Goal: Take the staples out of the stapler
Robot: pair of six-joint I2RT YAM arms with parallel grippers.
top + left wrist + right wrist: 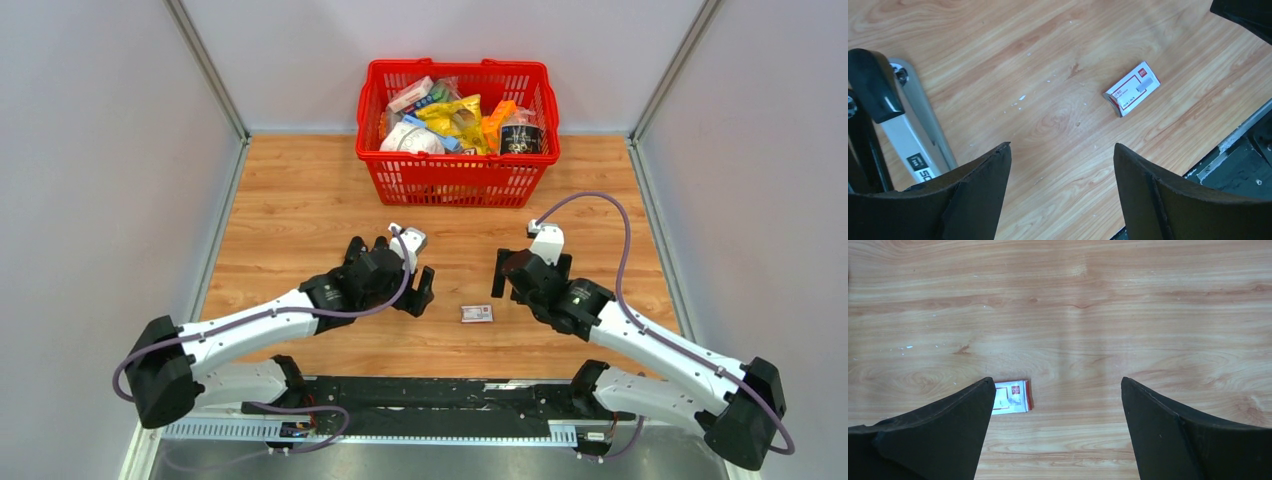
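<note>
The stapler (908, 135) lies at the left of the left wrist view, its black top arm lifted off the silver-white body; in the top view my left arm hides it. A few tiny pale bits of staples (1021, 97) are scattered on the wood near it. My left gripper (1062, 150) (420, 290) hangs open over bare wood, just right of the stapler, holding nothing. My right gripper (1058, 382) (503, 272) is open too, with table and the end of a small box between its fingers.
A small white-and-red labelled box (477, 313) (1131, 88) (1010, 397) lies between the two grippers. A red basket (455, 185) full of packets stands at the back. Grey walls close in both sides, and a black rail (420, 395) runs along the near edge.
</note>
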